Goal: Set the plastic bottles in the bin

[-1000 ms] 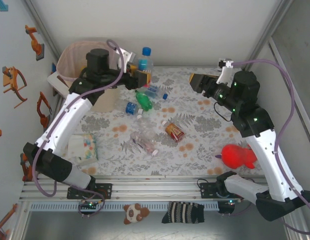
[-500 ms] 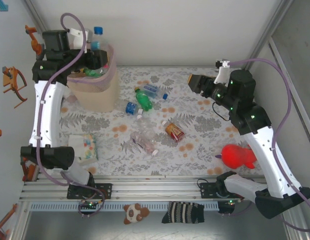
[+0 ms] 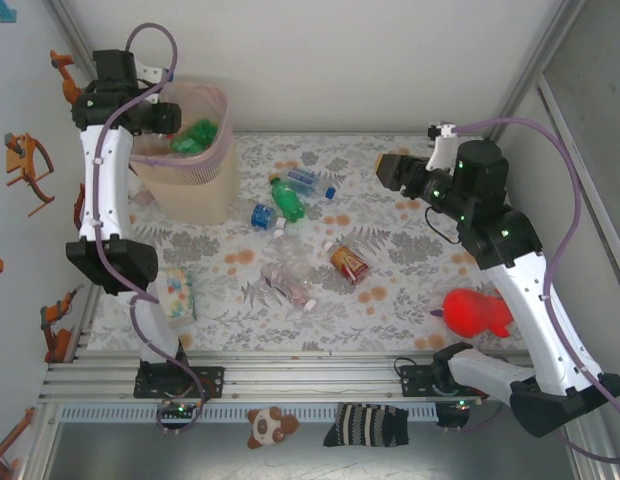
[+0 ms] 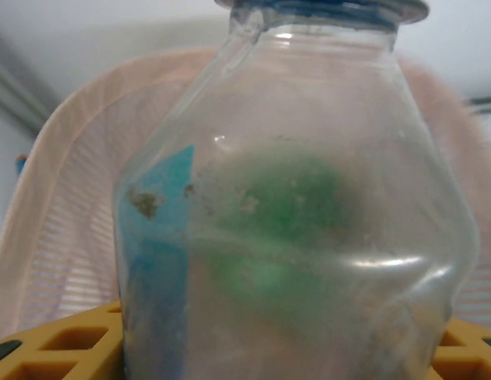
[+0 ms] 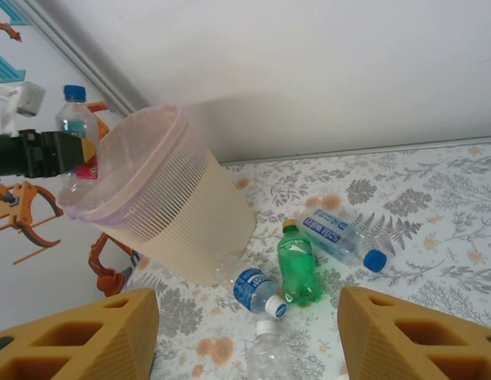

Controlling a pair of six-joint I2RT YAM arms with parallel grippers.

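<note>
Left gripper (image 5: 81, 150): clamped on a clear bottle (image 4: 293, 222), yellow pads (image 4: 63, 348) either side of its lower body, a firm hold.
Clear bottle: upright, blue cap on top, right up at the left rim of the bin (image 5: 174, 214); whether it is over the lip or just outside it, I can't call.
Bin: standing at the far left corner of the surface (image 3: 410, 290), and there's a binned green bottle (image 3: 198, 135) lying inside.
Right gripper (image 3: 388, 165): jaws wide apart, nothing between them, hanging above the far right of the surface and facing the bin.
Loose cluster: a loose green bottle (image 5: 297, 265) lies beside a blue-capped bottle (image 5: 338, 236), with a white-capped bottle (image 5: 253, 289) near the bin's foot.
Mid-surface: a crumpled clear bottle (image 3: 288, 283) and a red-labelled bottle (image 3: 347, 262), near each other but not touching.
Bystanders: red plush toy (image 3: 477, 310) by the right edge, dotted white box (image 3: 175, 293) at the near left.
</note>
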